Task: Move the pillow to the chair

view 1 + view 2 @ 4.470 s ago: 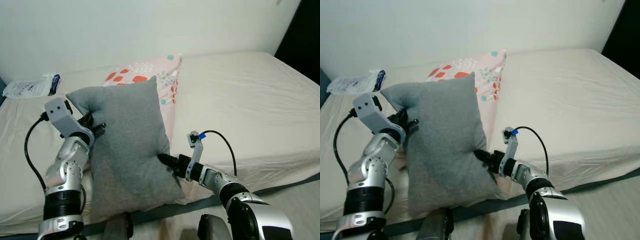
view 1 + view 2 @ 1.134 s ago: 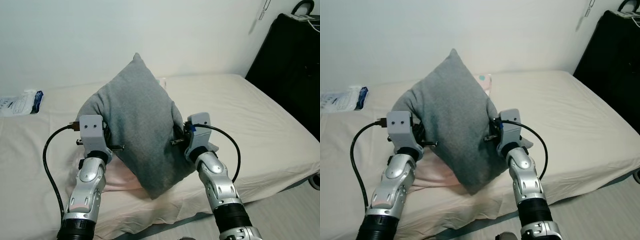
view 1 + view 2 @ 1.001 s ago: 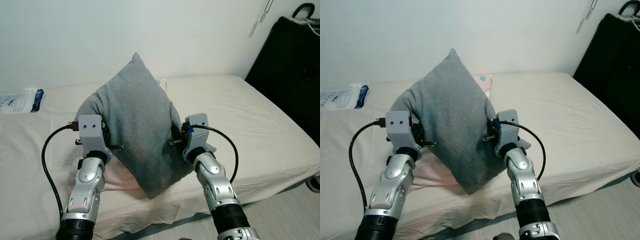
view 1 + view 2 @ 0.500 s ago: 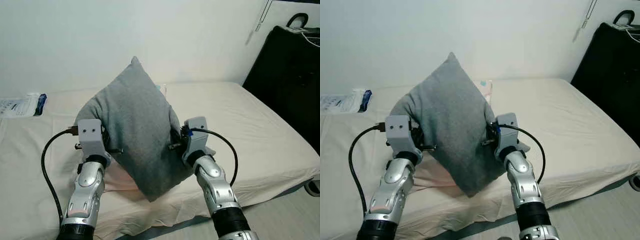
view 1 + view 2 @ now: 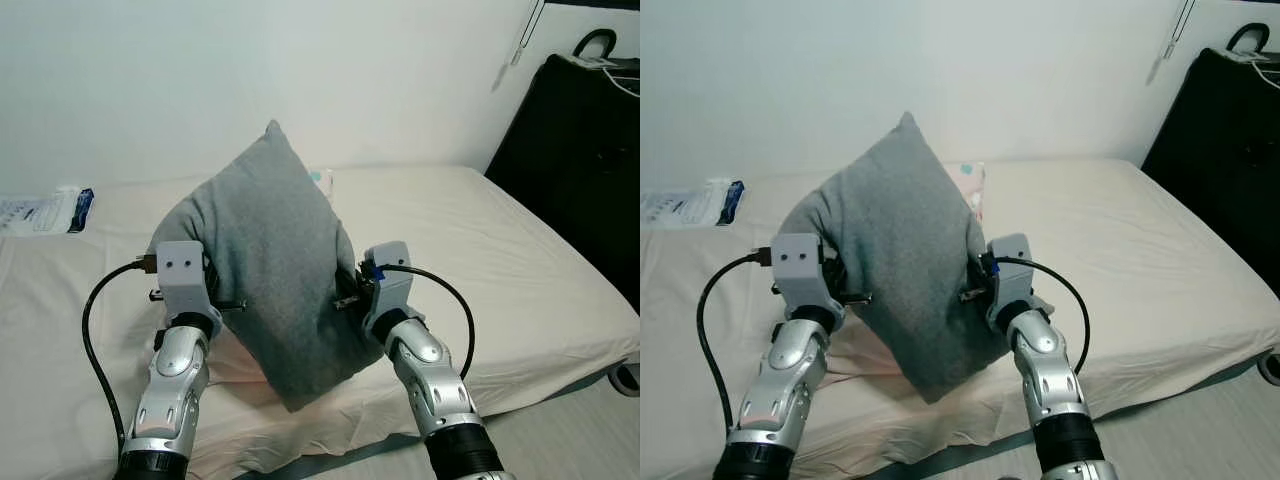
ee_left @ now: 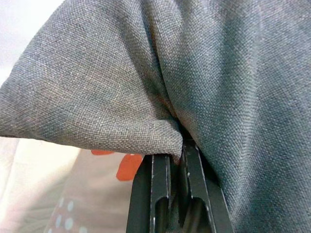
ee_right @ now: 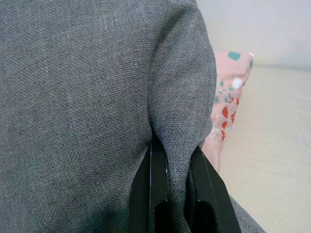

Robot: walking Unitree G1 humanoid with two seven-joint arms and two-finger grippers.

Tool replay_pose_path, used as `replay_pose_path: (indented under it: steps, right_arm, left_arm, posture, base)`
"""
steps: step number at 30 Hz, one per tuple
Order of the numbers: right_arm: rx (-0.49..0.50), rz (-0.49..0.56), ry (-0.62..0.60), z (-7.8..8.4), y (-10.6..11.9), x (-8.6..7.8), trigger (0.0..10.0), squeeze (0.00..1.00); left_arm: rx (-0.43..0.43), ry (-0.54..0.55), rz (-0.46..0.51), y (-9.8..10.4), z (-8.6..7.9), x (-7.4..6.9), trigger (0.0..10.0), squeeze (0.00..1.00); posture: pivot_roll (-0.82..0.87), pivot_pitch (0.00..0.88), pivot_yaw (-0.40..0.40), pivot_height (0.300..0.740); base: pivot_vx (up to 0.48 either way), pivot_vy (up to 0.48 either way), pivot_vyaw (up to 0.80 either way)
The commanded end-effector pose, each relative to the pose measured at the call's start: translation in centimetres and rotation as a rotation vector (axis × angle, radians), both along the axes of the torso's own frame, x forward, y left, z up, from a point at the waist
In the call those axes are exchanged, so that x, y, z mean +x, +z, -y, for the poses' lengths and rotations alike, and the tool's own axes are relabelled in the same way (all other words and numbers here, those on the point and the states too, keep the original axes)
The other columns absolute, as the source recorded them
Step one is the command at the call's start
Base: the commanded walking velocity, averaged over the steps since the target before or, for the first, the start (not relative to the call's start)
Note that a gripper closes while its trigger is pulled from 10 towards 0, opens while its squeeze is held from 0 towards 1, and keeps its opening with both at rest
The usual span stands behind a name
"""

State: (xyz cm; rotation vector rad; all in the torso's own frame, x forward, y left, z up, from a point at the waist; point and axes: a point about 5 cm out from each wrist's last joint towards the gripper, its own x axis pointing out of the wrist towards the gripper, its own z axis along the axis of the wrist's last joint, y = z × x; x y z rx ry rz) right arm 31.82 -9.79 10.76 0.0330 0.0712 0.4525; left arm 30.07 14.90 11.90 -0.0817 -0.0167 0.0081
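Note:
A grey pillow hangs in the air above the bed, one corner up, held between both arms. My left gripper is shut on a fold of its left edge; in the left wrist view the black fingers pinch grey fabric. My right gripper is shut on the right edge, and its fingers clamp a fold of the pillow. No chair is in view.
A cream bed spreads ahead. A pink patterned pillow lies behind the grey one. A white packet sits at the bed's far left. A black suitcase-like object stands at right. Floor shows at the lower right.
Since 4.5 s ago the pillow was lifted off the bed and the camera pulled back. Over the last second the arms and pillow sank slightly; both grips hold.

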Motion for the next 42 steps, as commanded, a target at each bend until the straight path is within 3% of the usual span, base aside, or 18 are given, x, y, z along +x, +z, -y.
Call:
replay_pose_path:
  steps: [1,15,23,25,28,29,31,42]
  right_arm:
    - [0.035,0.088,0.124,-2.5,2.0,-0.2,10.0,0.00]
    - [0.034,0.084,0.146,-2.7,2.1,-0.3,10.0,0.00]
    - [0.022,0.077,0.139,-2.7,1.8,-0.2,10.0,0.00]
    - [-0.001,0.062,0.141,-2.7,1.3,-0.2,10.0,0.00]
    - [-0.108,-0.056,0.165,-2.2,-2.1,-0.7,10.0,0.00]
    - [-0.108,-0.056,0.165,-2.2,-2.1,-0.7,10.0,0.00]
    - [-0.227,-0.165,0.186,-1.5,-4.9,-1.3,10.0,0.00]
    - [-0.226,-0.200,0.169,-1.0,-5.7,-1.7,10.0,0.00]
  left_arm:
    - [-0.016,-0.102,0.019,0.4,2.5,0.0,10.0,0.00]
    - [-0.014,-0.093,0.020,0.5,2.2,0.2,10.0,0.00]
    - [-0.011,-0.099,0.020,0.4,2.2,0.1,10.0,0.00]
    - [-0.008,-0.106,0.018,0.3,2.1,0.1,10.0,0.00]
    - [0.029,-0.137,-0.034,-1.2,1.7,-0.2,10.0,0.00]
    - [0.029,-0.137,-0.034,-1.2,1.7,-0.2,10.0,0.00]
    - [0.090,-0.170,-0.118,-3.3,1.3,-1.0,10.0,0.00]
    - [0.099,-0.170,-0.181,-4.8,1.4,-2.2,10.0,0.00]
  posture:
    - [0.05,0.000,-0.115,0.684]
    - [0.06,0.000,-0.112,0.739]
    - [0.06,0.000,-0.110,0.740]
    - [0.05,0.000,-0.108,0.740]
    - [0.05,0.000,-0.107,0.740]
    - [0.05,0.000,-0.107,0.740]
    - [0.05,0.000,-0.105,0.740]
    - [0.05,0.000,-0.108,0.740]
  base:
    - [0.000,0.000,0.00]
    - [0.000,0.000,0.00]
    - [0.000,0.000,0.00]
    - [0.000,0.000,0.00]
    - [0.000,0.000,0.00]
    - [0.000,0.000,0.00]
    - [0.000,0.000,0.00]
    - [0.000,0.000,0.00]
